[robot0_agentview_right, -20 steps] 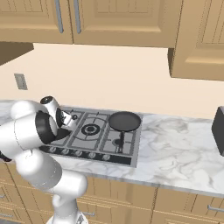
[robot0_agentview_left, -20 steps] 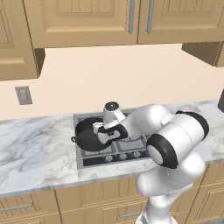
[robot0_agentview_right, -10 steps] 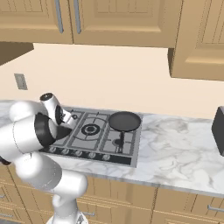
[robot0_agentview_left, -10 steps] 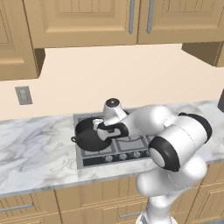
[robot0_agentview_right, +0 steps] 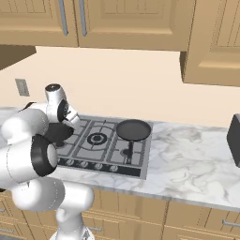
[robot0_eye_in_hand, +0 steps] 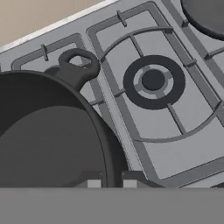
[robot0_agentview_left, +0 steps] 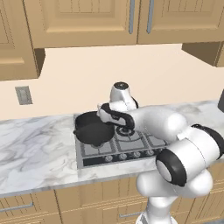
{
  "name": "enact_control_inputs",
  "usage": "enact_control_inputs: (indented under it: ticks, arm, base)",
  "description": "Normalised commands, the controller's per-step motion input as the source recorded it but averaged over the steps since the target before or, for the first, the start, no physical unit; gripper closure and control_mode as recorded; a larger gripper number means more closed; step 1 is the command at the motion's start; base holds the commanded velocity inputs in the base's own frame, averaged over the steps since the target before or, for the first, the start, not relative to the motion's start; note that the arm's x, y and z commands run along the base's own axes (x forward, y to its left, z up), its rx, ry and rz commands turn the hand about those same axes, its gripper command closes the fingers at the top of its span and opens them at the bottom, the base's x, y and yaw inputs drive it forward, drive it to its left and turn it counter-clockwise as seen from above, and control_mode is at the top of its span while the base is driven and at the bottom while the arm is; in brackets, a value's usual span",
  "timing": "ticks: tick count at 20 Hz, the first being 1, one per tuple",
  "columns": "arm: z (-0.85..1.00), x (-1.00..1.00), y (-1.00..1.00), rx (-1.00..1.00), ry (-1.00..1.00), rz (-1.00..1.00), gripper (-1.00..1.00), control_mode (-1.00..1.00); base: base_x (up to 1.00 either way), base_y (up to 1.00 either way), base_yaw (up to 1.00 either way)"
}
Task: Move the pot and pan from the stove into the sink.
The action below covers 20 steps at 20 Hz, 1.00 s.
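Since a second ago the tool [robot0_eye_in_hand: 108, 181] has closed, clamped on the pot [robot0_agentview_left: 92, 128] rim at the stove [robot0_agentview_left: 120, 146] left side. A straight lift keeps it level; beyond, the pan [robot0_agentview_right: 134, 129] waits on the far burner.

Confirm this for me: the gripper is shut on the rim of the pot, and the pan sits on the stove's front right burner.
One thing is wrong. The gripper is indeed shut on the rim of the pot, but the pan sits on the back right burner of the stove, with its long handle pointing toward the front. The right base view shows this.
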Motion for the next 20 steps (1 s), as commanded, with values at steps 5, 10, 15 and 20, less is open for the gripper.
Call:
enact_control_inputs:
  ticks: [5, 10, 15, 20]
  arm:
    - [0.36, -0.12, -0.06, 0.05, 0.02, -0.03, 1.00, -1.00]
    - [0.90, -0.31, -0.09, 0.09, 0.09, 0.00, 1.00, -1.00]
    - [0.88, -0.73, -0.23, 0.08, 0.00, 0.01, 1.00, -1.00]
    - [0.66, -0.90, -0.27, 0.06, -0.09, 0.03, 1.00, -1.00]
  base:
    - [0.00, 0.00, 0.00]
    - [0.00, 0.00, 0.00]
    - [0.00, 0.00, 0.00]
    - [0.00, 0.00, 0.00]
